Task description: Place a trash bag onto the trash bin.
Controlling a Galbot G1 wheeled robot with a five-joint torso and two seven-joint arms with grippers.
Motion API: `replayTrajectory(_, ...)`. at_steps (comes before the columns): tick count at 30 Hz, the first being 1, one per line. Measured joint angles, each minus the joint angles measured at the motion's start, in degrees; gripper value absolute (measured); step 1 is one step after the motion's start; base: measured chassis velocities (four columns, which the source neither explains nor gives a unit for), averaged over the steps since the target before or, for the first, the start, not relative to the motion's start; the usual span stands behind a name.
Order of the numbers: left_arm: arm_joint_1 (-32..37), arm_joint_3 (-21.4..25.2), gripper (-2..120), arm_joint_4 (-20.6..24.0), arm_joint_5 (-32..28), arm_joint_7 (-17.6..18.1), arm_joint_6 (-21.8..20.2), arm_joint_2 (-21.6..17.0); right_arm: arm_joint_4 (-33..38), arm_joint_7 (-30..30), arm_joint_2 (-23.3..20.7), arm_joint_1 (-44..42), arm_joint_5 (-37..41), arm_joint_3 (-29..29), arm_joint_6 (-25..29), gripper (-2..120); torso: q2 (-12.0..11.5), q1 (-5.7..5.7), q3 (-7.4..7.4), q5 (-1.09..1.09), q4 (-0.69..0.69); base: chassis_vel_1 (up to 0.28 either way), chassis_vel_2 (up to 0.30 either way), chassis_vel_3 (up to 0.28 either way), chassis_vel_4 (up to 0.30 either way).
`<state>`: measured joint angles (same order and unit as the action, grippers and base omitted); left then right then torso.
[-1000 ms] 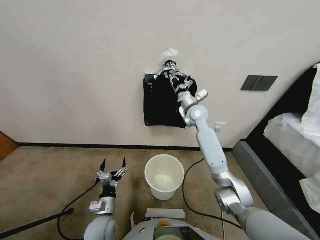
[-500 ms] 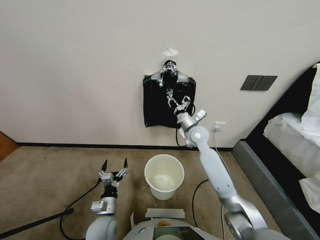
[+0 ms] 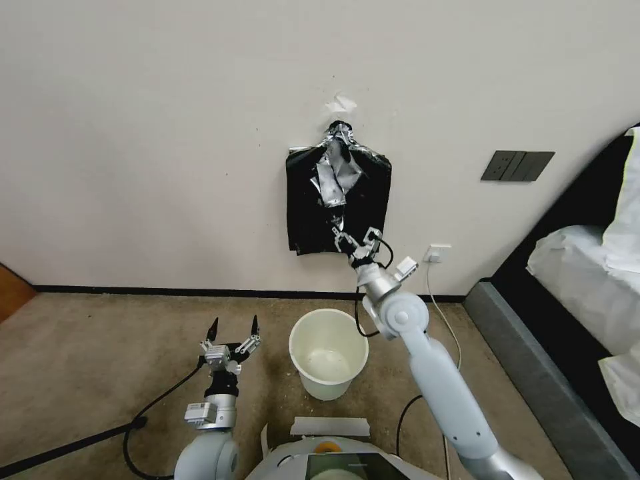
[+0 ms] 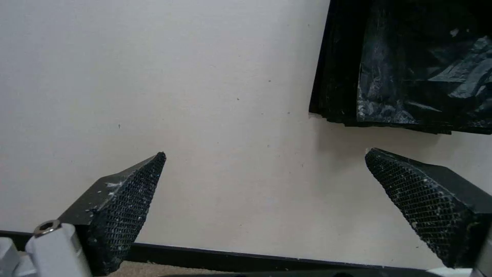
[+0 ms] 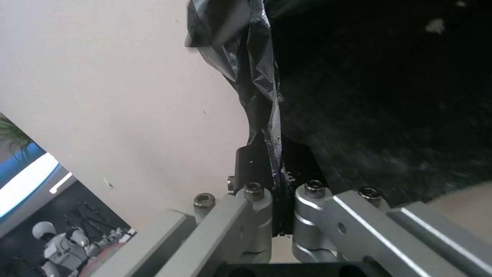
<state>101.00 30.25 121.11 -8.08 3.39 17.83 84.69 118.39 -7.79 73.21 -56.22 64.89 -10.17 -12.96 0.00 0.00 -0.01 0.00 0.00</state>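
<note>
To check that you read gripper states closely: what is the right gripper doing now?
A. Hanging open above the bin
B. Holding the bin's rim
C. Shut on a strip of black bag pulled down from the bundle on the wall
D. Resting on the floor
C: the right gripper is shut on the trash bag, stretched down from the bundle, above the bin.

The bundle of bags [image 3: 303, 213] hangs on the wall [image 3: 147, 133]. The trash bin [image 3: 328, 352] stands on the floor [image 3: 87, 360] below it.
</note>
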Motion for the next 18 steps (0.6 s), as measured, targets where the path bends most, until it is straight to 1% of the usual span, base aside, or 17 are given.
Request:
replayTrajectory(9, 0.22, -0.47, 100, 0.35, 0.02, -0.1, 0.17, -0.17, 2.6, 0.34, -0.11, -4.18, -2.88, 0.01, -0.83, 0, 0.0, 0.0, 0.0, 0.0, 0.0, 0.0, 0.0, 0.0, 0.0)
replayTrajectory(11, 0.49, -0.74, 100, 0.61, 0.08, -0.15, 0.25, -0.25, 5.1, 0.68, -0.4, -7.67, -4.84, 0.04, -1.32, 0, 0.0, 0.0, 0.0, 0.0, 0.01, 0.0, 0.0, 0.0, 0.0)
replayTrajectory(18, 0.56, -1.5, 100, 0.88, 0.33, -0.21, 0.32, -0.37, 7.79, 1.5, -1.38, -11.57, -8.01, 0.02, -1.39, 0, 0.0, 0.01, 0.0, 0.0, 0.0, 0.0, 0.0, 0.0, 0.0)
